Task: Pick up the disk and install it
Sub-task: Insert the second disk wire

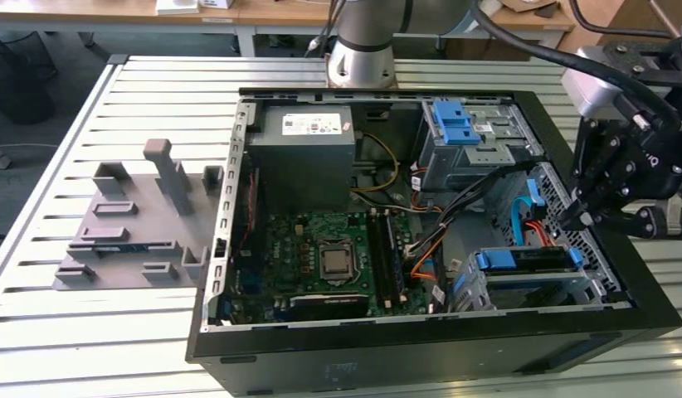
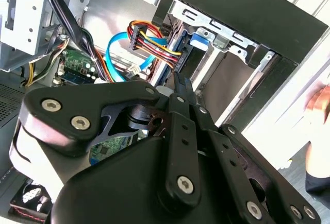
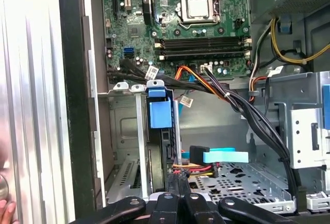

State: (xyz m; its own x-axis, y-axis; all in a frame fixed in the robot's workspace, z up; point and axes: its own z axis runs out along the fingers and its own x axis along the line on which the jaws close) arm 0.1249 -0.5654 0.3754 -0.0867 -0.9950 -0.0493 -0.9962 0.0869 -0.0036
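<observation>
Slatted metal table (image 1: 53, 332) with the open black computer case (image 1: 430, 361) lying on its side on it. A grey plastic fixture (image 1: 131, 228) sits on the table beside the case, on the exterior view's left.

Inside the case:
- grey power supply box (image 1: 308, 137) in the far corner
- green motherboard (image 1: 330, 257) next to it, also in the first wrist view (image 3: 206, 33)
- grey metal drive bay with a blue latch (image 1: 465, 133) on the far side towards the exterior view's right

The disk (image 1: 523, 259) is in its blue carrier, slotted into the metal cage at the near corner of the case on the exterior view's right. In the first wrist view it stands on edge in the cage (image 3: 164, 152) with its blue tab facing the motherboard.

My gripper (image 1: 573, 220) is over the case edge on the exterior view's right, just beside that cage and above the disk. Its fingers are pressed together tip to tip in both wrist views (image 2: 179, 82) (image 3: 178, 180), with nothing between them. I cannot tell if the tips touch the disk.

A red, orange and yellow wire bundle (image 3: 193, 170) plugs in just beside my fingertips, and a blue flat cable (image 2: 116, 44) loops close by
</observation>
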